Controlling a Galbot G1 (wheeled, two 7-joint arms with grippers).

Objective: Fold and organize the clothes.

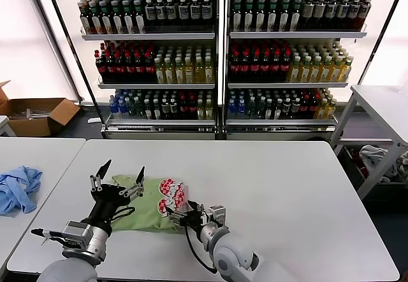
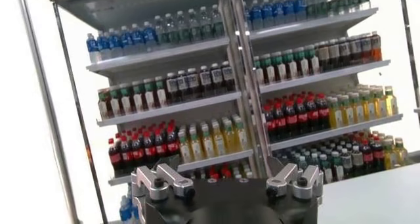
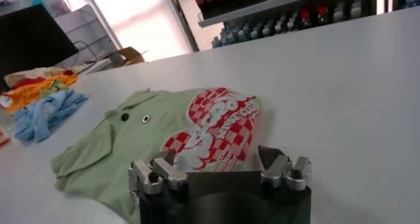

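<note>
One light green shirt (image 1: 150,205) lies folded on the left part of the white table (image 1: 274,186), red-and-white print up, its near edge partly hidden behind both grippers in the head view. Left gripper (image 1: 121,173) is raised above the shirt's left part, fingers spread wide and holding nothing; right gripper (image 1: 182,215) sits low at the shirt's right edge, fingers apart, contact with the cloth hard to tell. Light blue garment (image 1: 18,189) lies on the neighbouring table, cut off by the frame; bottle shelves (image 1: 217,52) stand behind.
</note>
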